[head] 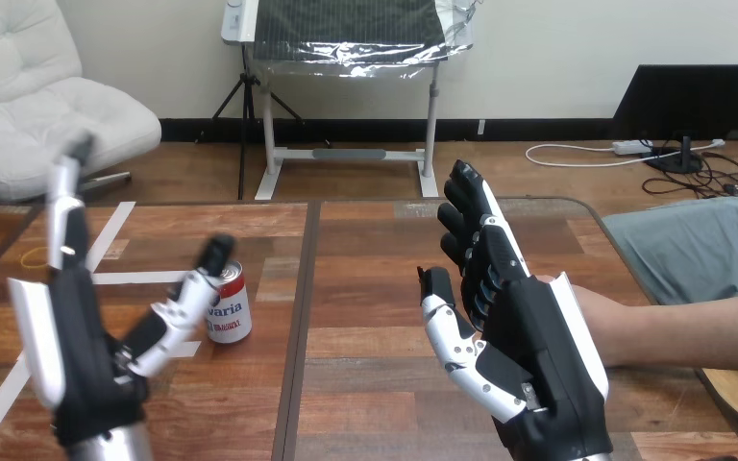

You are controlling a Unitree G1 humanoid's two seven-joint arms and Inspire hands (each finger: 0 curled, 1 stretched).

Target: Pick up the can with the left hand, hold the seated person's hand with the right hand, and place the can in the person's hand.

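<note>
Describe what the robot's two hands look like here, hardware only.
Left hand: black palm body, white shell along its outer edge, fingers in white segments with black joints and tips, silver forearm below it. Right hand: same build, black body, white shell down one side, thumb plated in white, the other fingers mostly black from this side.

Left hand (pixel 86 375): black palm, white shell along its outer edge, white-cased fingers (pixel 63 206) with black tips, silver forearm (pixel 110 447) below the wrist. Right hand (pixel 538 355): black body, white shell along one edge, black fingers edged white, thumb (pixel 452 331) in white segments with black tip
</note>
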